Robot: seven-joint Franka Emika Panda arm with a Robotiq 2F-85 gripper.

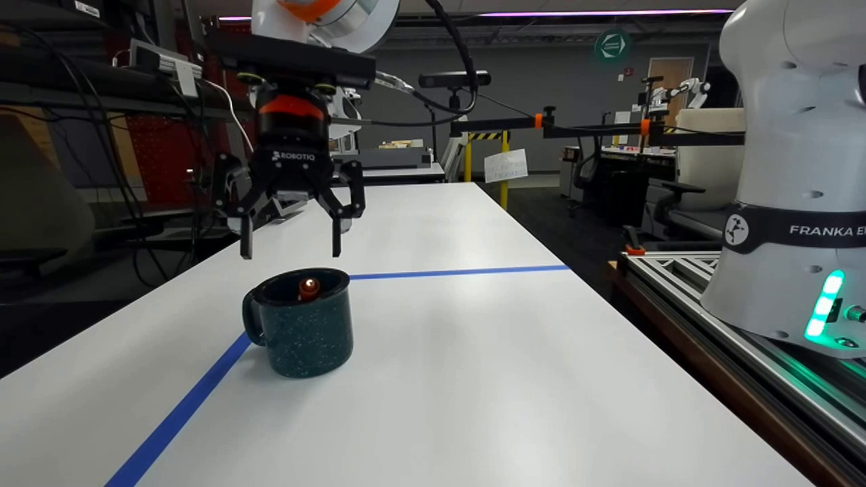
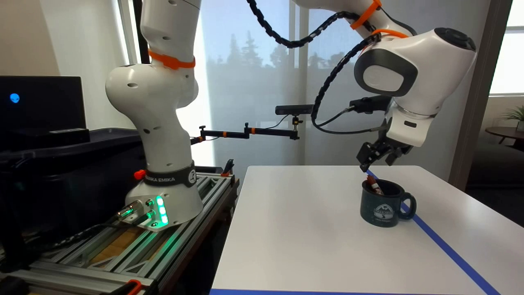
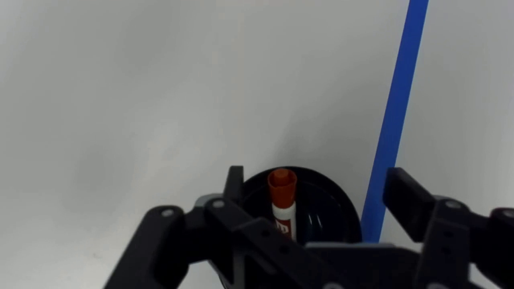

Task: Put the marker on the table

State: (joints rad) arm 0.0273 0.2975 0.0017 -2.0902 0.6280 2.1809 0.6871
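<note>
The marker [image 1: 309, 289] stands tilted inside the dark teal mug [image 1: 308, 338], its red-orange cap end at the rim. In an exterior view the marker [image 2: 374, 185] leans against the mug's side away from the handle. In the wrist view the marker [image 3: 283, 192] shows an orange end and a white, red-labelled body; its lower part is hidden by a gripper link. The mug stands upright on the white table [image 1: 473, 352]. My gripper [image 1: 291, 247] is open and empty above the mug, fingers pointing down. In the wrist view the marker is between the fingertips [image 3: 315, 178], nearer the left one.
Blue tape lines [image 1: 467, 273] run across the table and under the mug's handle side [image 2: 446, 246]. The white robot base [image 2: 163, 200] stands on a metal-framed bench [image 2: 196, 229] beside the table. A camera on a black bar [image 2: 294, 110] stands behind.
</note>
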